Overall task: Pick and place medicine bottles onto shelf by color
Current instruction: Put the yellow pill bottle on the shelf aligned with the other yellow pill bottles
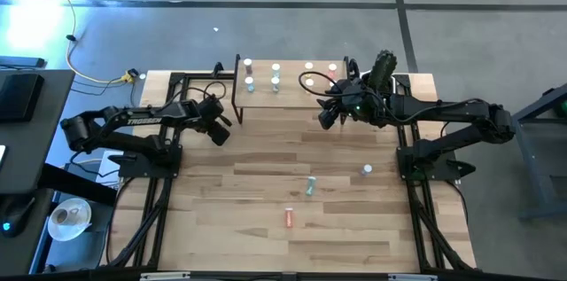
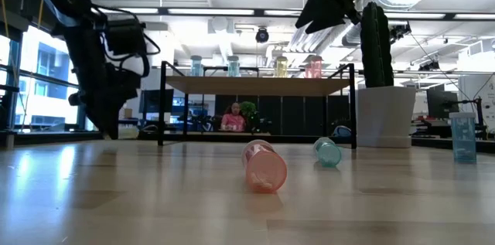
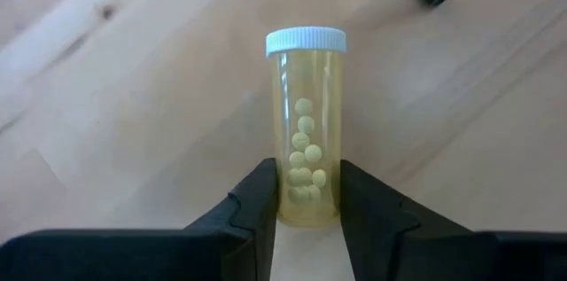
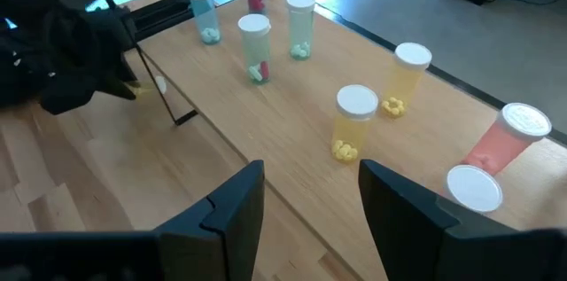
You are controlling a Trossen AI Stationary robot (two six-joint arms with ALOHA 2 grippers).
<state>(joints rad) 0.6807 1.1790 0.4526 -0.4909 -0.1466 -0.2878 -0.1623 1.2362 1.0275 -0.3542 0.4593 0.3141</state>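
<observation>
My left gripper (image 1: 219, 128) is left of the shelf (image 1: 288, 95) and shut on a yellow medicine bottle (image 3: 306, 95) with a white cap. It also shows in the right wrist view (image 4: 146, 89). My right gripper (image 4: 310, 201) is open and empty, above the shelf's near right part (image 1: 330, 118). On the shelf stand blue, red, green, yellow (image 4: 356, 121) and pink (image 4: 509, 139) bottles. On the table a green bottle (image 1: 311, 185) and a red one (image 1: 289, 218) lie on their sides. A blue one (image 1: 367, 170) stands upright. My left gripper pinches the yellow bottle's bottom end (image 3: 308, 210) between its two fingers, one on each side of the wall. The bottle sticks straight out beyond the fingertips, with its cap (image 3: 306, 42) farthest from them. I cannot tell whether it is clear of the table.
A white pot with a cactus (image 2: 385, 113) stands at the shelf's right end, close behind my right arm. The shelf's black legs (image 2: 162, 106) stand between my left gripper and the board. The near half of the table (image 1: 266, 250) holds only the loose bottles.
</observation>
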